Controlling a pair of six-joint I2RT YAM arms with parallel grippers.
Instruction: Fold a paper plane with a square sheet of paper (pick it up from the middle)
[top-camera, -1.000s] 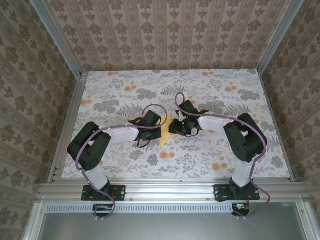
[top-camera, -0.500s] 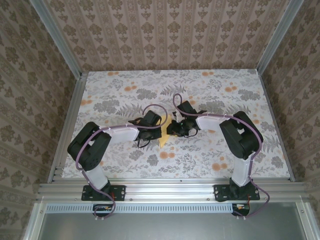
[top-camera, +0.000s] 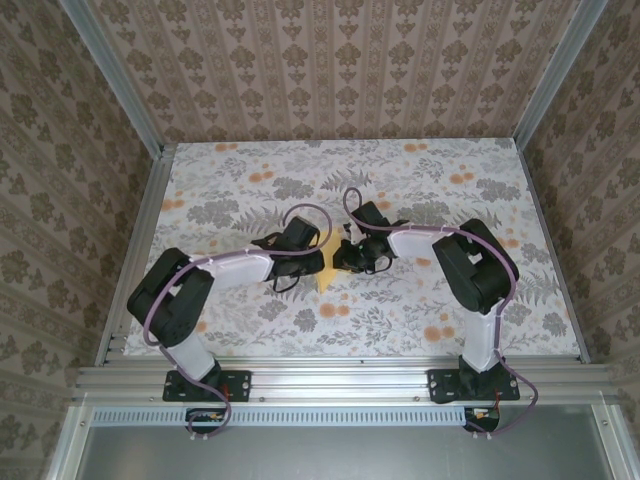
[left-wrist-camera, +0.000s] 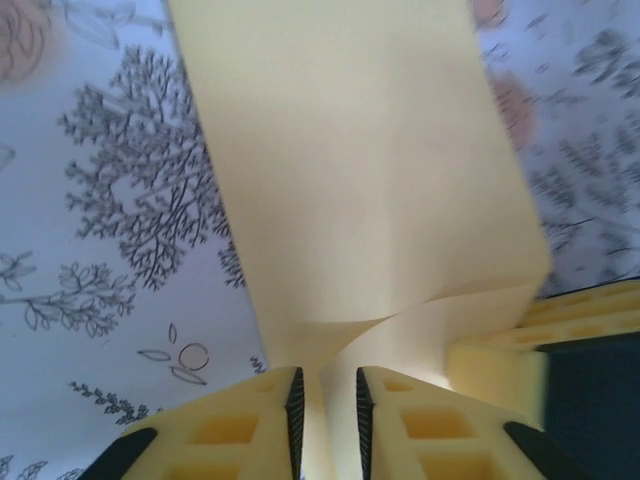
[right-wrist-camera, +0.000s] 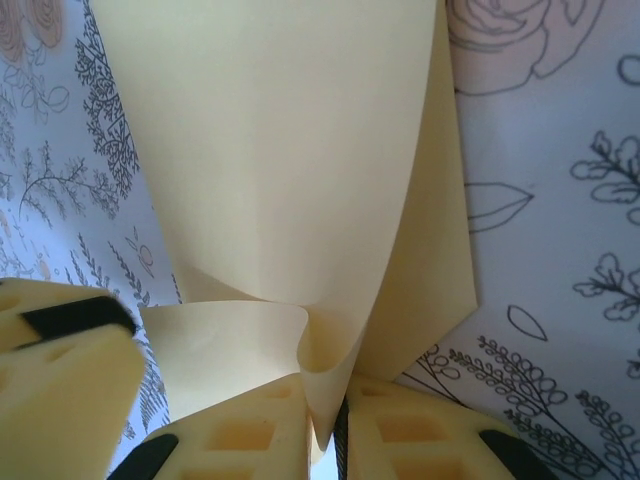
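The square sheet of paper (top-camera: 327, 270) is bright yellow and partly folded, and it lies partly lifted on the floral table under the two grippers at mid-table. In the left wrist view the paper (left-wrist-camera: 370, 180) runs down as a creased flap into the narrow gap of my left gripper (left-wrist-camera: 325, 405), whose jaws stand slightly apart around it. In the right wrist view the paper (right-wrist-camera: 280, 150) curls into a loop, and my right gripper (right-wrist-camera: 330, 425) is shut on that loop's lower edge. From above, the left gripper (top-camera: 316, 262) and the right gripper (top-camera: 343, 260) nearly meet.
The table (top-camera: 430, 300) wears a cloth with grey leaf and orange flower prints. Aluminium rails (top-camera: 330, 378) run along its near edge. Patterned walls (top-camera: 330, 70) enclose the back and both sides. Purple cables (top-camera: 300, 215) loop over both wrists.
The right gripper has slid left towards the left gripper and closed on the paper. The left jaws have parted a little, and the left arm has stretched forward slightly.
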